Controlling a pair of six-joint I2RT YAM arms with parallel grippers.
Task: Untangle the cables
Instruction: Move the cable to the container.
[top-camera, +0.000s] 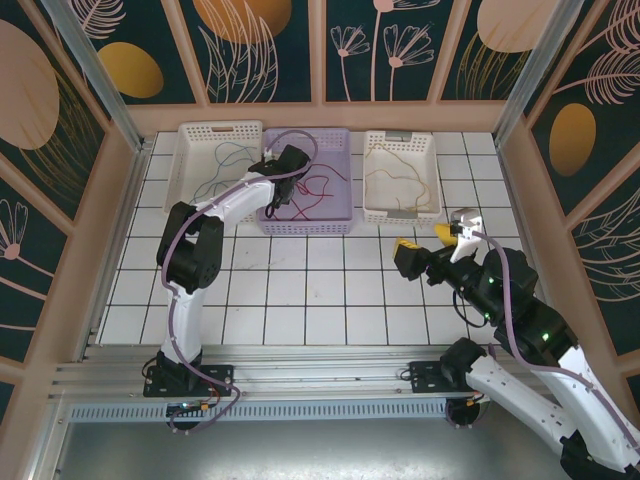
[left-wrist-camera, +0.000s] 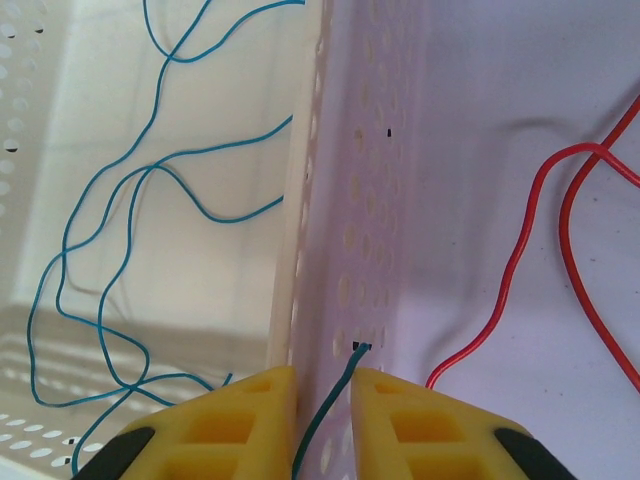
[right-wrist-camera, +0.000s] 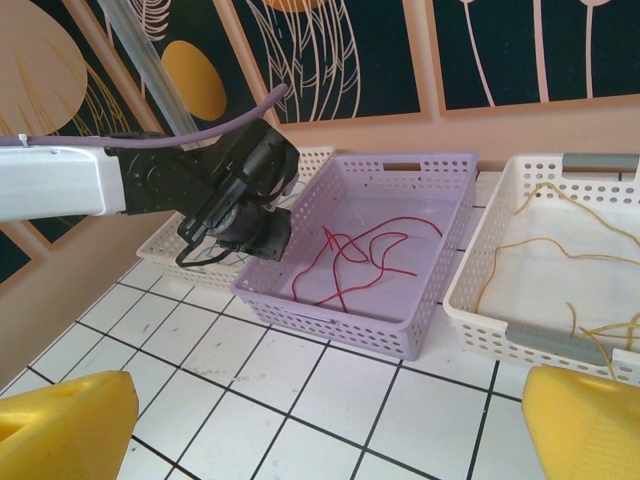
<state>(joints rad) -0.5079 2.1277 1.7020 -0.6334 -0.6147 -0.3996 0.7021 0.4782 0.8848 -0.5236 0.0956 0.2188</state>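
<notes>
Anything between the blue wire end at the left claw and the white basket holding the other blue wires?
Yes: the purple basket's wall and the white basket's wall, side by side, stand between the wire end and it.

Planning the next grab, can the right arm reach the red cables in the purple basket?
Probably yes. The right pincer hangs open over bare tiles, the red cables lie loose in the open-topped purple basket, and the left pincer is off at its left wall.

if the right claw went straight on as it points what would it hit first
Most likely the left arm, though the right claw may meet the back wall first; depth is unclear.
</notes>
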